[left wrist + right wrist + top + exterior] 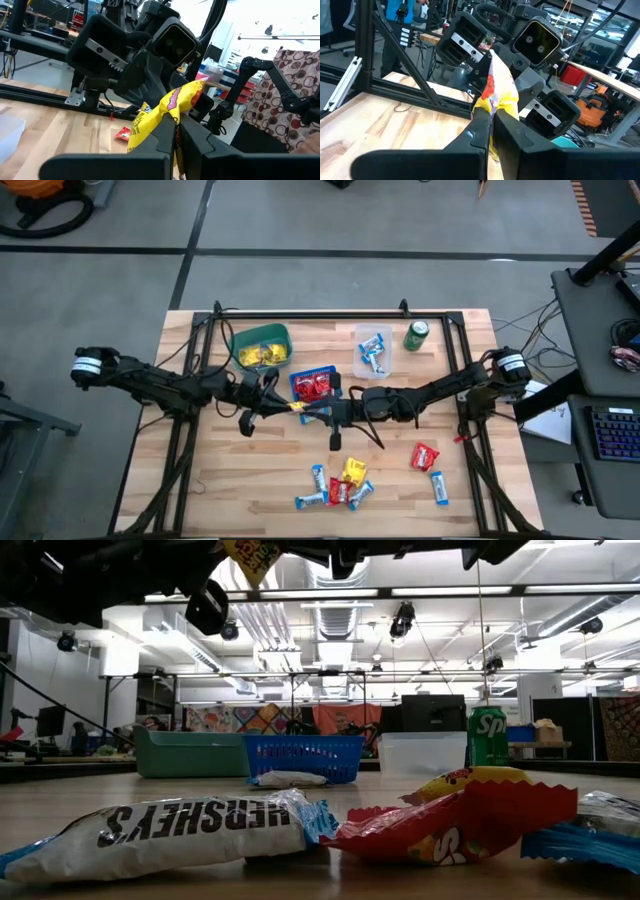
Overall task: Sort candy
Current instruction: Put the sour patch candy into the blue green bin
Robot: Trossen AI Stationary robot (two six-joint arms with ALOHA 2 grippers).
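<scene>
Candy mid-handover: a yellow candy (297,408) hangs above the table's centre, pinched between both arms, left gripper (285,406) clamped on one end, right gripper (312,410) clamped on the other; green basket (262,346) lies on the left arm's side.

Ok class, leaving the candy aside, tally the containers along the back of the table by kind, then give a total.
Green basket: 1
Blue basket: 1
Clear tub: 1
Green drink can: 1
Total: 4
</scene>
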